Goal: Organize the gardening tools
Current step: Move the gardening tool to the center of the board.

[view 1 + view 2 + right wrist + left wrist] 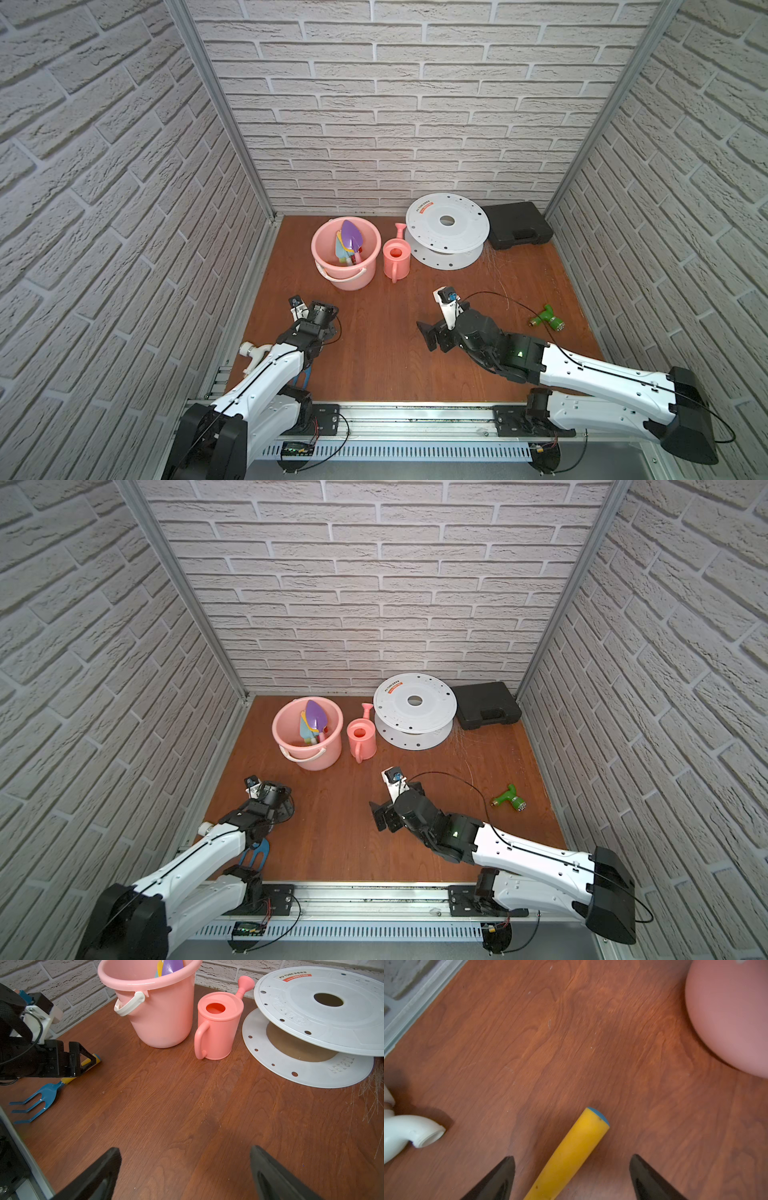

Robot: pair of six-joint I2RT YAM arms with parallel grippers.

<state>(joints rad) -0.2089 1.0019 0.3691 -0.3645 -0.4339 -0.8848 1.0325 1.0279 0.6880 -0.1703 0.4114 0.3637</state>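
A blue fork (39,1099) with a yellow handle (571,1151) lies flat on the table near the left front; its prongs (254,854) show beside the left arm. My left gripper (572,1157) is open and straddles the handle, with a gap on each side. From the right wrist view, the left gripper (83,1061) sits low over the handle. A purple trowel (352,237) stands in the pink bucket (316,249) with a yellow and a pale teal tool (341,249) behind it. My right gripper (185,1149) is open and empty above bare table, seen mid-table in a top view (428,336).
A pink watering can (397,255) stands right of the bucket. A white spool (446,232) and a black case (519,224) sit at the back right. A green spray nozzle (548,318) lies at the right. A white pipe fitting (411,1132) lies by the left edge.
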